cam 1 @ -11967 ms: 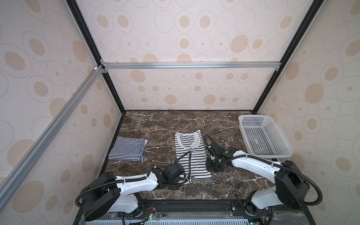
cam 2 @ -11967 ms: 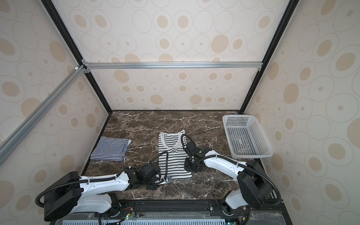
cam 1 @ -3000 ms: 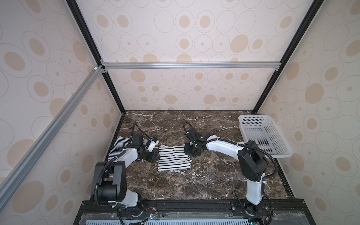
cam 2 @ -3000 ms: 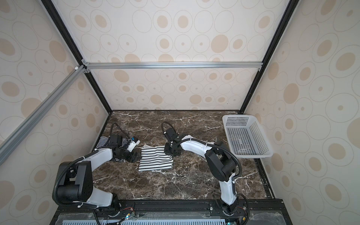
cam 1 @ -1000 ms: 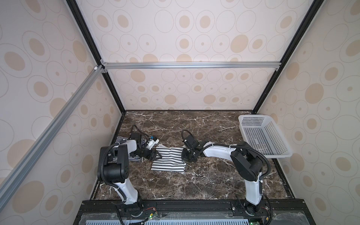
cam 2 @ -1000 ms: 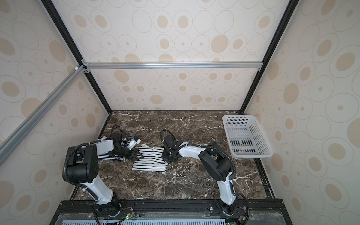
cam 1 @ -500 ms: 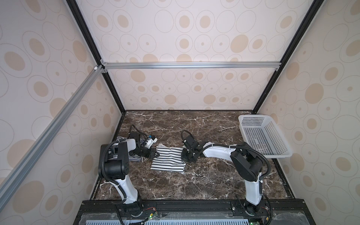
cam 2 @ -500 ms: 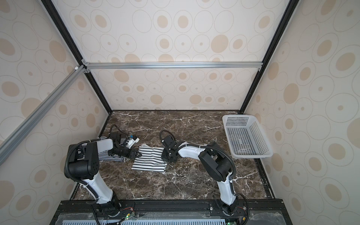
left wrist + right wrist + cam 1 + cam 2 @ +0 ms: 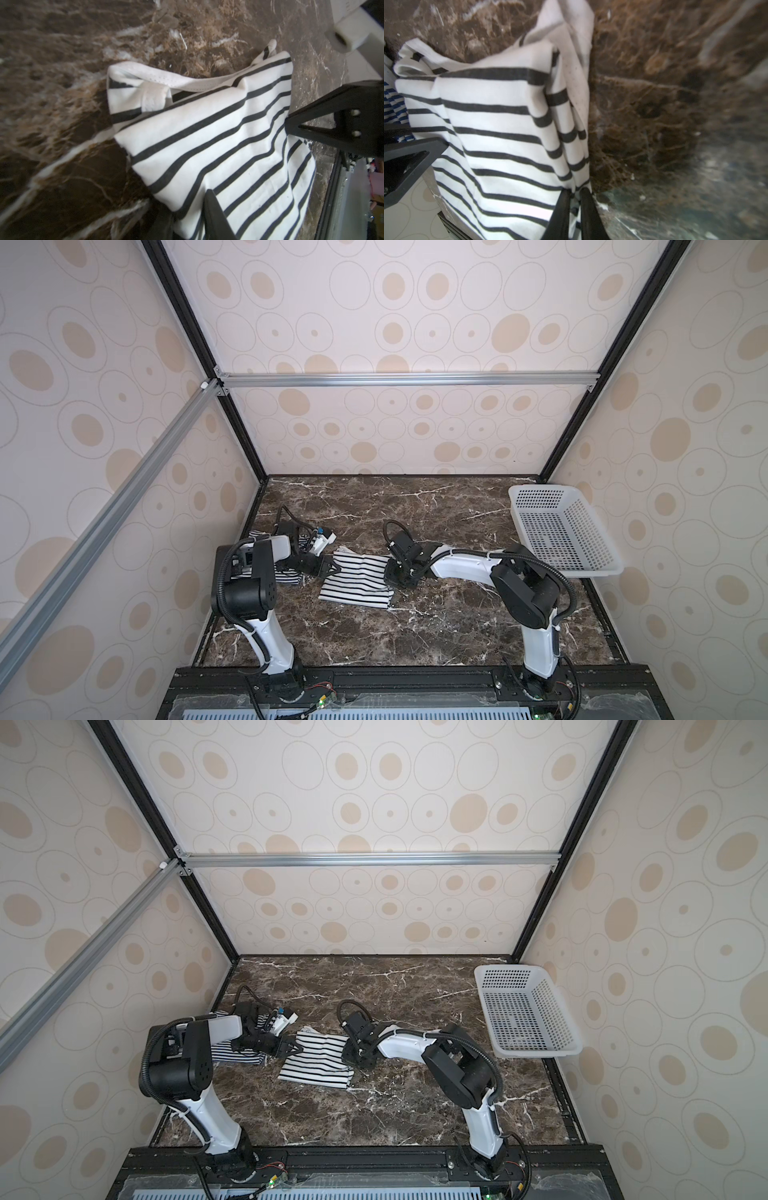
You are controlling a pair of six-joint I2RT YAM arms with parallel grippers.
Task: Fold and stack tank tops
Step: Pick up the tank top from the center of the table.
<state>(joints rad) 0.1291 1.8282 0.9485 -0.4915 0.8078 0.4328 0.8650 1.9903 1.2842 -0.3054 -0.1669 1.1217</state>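
A folded white tank top (image 9: 357,583) (image 9: 318,1060) with wide black stripes lies on the marble table. My left gripper (image 9: 330,566) (image 9: 291,1046) is at its left edge. In the left wrist view the left gripper (image 9: 187,209) is closing on the striped cloth (image 9: 207,124). On the top's right edge, my right gripper (image 9: 392,572) (image 9: 351,1052) is shut, and the right wrist view shows the right gripper (image 9: 575,191) pinching several layers of the cloth (image 9: 500,124). The navy fine-striped tank top (image 9: 289,576) (image 9: 237,1052) (image 9: 394,108) lies under my left arm, mostly hidden.
A white perforated basket (image 9: 540,491) (image 9: 511,969) sits tilted at the table's right edge against the wall. Patterned walls close in the left, back and right sides. A black rail (image 9: 415,676) runs along the front, where both arm bases stand.
My left jaws are closing on the white top's left edge. The right gripper keeps its hold on the right edge. The top has slid slightly to the left.
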